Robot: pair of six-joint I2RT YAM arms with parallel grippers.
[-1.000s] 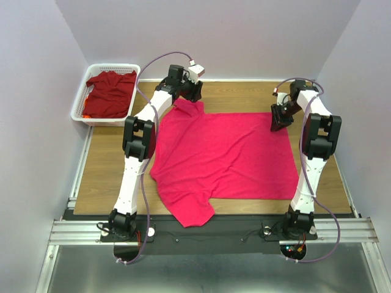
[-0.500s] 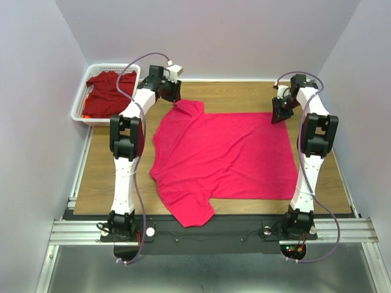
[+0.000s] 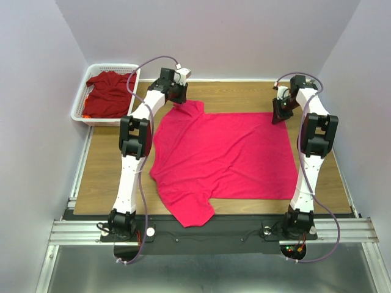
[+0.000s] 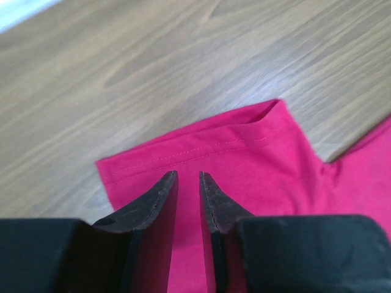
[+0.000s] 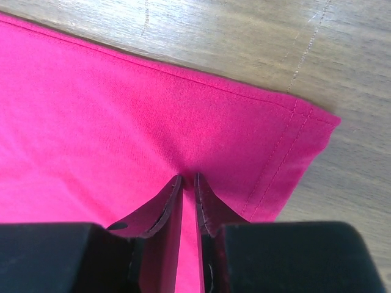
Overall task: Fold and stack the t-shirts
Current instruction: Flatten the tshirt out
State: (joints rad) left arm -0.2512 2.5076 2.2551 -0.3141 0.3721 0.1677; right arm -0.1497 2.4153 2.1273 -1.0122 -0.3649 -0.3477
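Wooden tabletop [image 3: 104, 165], lilac walls [image 3: 244, 36], pink t-shirt [image 3: 226, 152].

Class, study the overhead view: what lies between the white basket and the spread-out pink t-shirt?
In the top external view, only bare wooden tabletop lies between the basket and the pink t-shirt, with the left arm reaching across above it.

No text, label or number is readable.

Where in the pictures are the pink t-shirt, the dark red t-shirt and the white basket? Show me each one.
pink t-shirt [image 3: 232, 152], top external view, middle of its spread body.
dark red t-shirt [image 3: 110, 91], top external view, middle of the crumpled cloth.
white basket [image 3: 81, 97], top external view, its left wall.
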